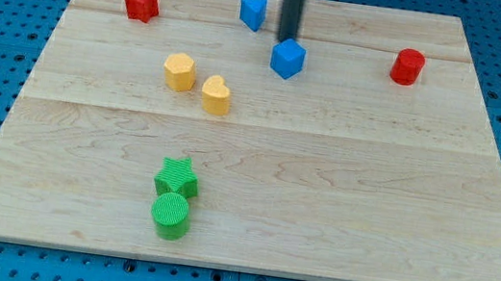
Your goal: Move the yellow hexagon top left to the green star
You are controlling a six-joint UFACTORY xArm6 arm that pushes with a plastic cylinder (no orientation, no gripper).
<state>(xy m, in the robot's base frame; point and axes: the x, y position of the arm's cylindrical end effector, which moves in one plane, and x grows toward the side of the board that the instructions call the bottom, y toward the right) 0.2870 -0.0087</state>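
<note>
Eight blocks lie on the wooden board (320,198). Taking the green star (176,177) as landmark: the red star (141,2) is far up-left of it, and the yellow hexagon (179,71) sits well above it, slightly left, beside the yellow heart (216,95). A green cylinder (169,214) touches the star from below. The tip (288,38), a bare rod with nothing to open or close, stands far up-right, just above the blue cube (287,58), probably not yet engaged with the hexagon.

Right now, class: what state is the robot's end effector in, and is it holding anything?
No gripper: a bare rod. My tip holds nothing and sits just above the blue cube, far from the yellow hexagon.
</note>
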